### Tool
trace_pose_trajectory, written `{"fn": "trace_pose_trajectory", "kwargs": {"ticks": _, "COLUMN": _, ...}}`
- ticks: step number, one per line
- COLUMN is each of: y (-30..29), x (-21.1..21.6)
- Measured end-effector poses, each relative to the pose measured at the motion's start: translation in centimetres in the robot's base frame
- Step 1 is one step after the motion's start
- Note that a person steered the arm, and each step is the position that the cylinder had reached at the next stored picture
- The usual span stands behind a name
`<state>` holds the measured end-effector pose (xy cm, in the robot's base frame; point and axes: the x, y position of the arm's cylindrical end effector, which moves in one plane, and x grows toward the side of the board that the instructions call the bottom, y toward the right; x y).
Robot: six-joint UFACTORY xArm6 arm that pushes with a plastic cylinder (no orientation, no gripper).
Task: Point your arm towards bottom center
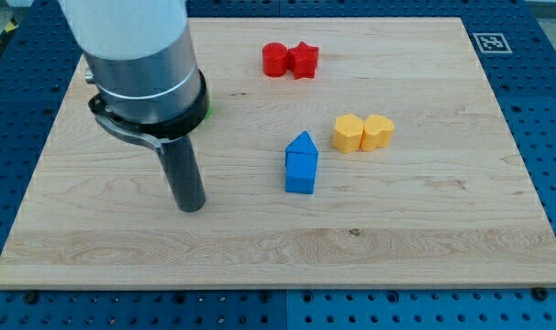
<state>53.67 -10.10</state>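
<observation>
My tip (192, 205) rests on the wooden board (425, 238) at the view's left, below the middle. The rod rises from it into the grey and white arm (140, 55) at the view's top left. Two blue blocks stand to the tip's right: a blue house-shaped block (303, 144) touching a blue cube (301, 173) below it. The tip is well apart from them. A sliver of a green block (207, 103) shows behind the arm; its shape is hidden.
A red cylinder (274, 59) and a red star block (304, 60) touch at the view's top middle. A yellow hexagon block (348, 133) and a yellow heart-like block (379, 131) touch right of the blue blocks. A marker tag (491, 42) sits at the board's top right corner.
</observation>
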Motion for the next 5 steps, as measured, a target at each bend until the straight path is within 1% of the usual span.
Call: {"fn": "trace_pose_trajectory", "kwargs": {"ticks": 5, "y": 0.45, "x": 0.76}}
